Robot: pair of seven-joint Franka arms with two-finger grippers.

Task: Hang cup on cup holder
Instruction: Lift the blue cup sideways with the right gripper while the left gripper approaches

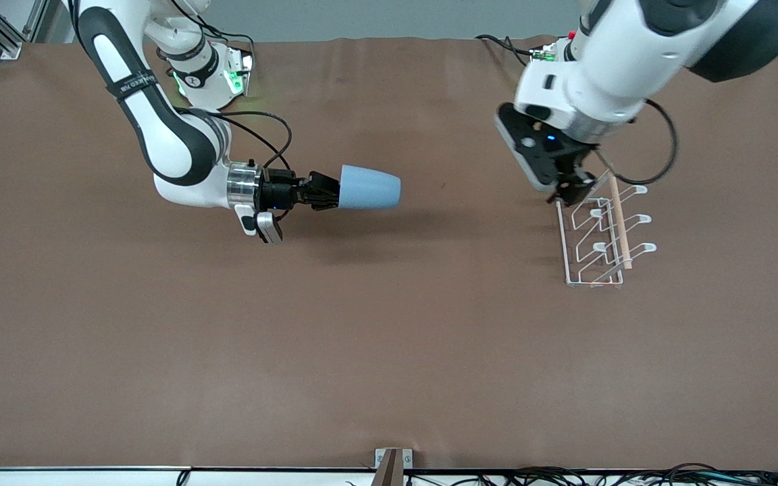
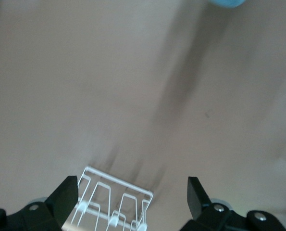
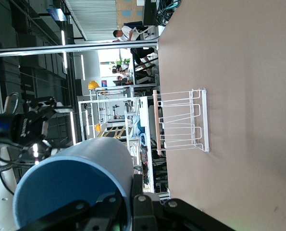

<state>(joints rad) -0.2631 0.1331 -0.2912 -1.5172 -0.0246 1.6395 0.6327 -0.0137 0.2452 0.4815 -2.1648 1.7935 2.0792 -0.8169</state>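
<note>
The right gripper (image 1: pixel 321 191) is clamped on the cup (image 1: pixel 370 187), holding it by the rim end so the tumbler lies on its side in the air over the middle of the table (image 1: pixel 389 351), its base pointing toward the left arm's end. In the right wrist view one finger sits inside the open mouth and the other outside the wall, a hold that leaves the cup's body free.

The cup holder (image 1: pixel 602 236) stands well apart from the held cup, toward the left arm's end, with its prongs (image 1: pixel 640 191) angled up and outward and the wooden rod (image 1: pixel 618 223) along its top. The sideways carry probably suits those slanted prongs, since the mouth must later slide over one of them.

The left gripper (image 1: pixel 568 191) hangs well above the rack's end, fingers (image 2: pixel 66 197) spread wide with the wire base showing between them; it is not close enough to steady the light rack.
</note>
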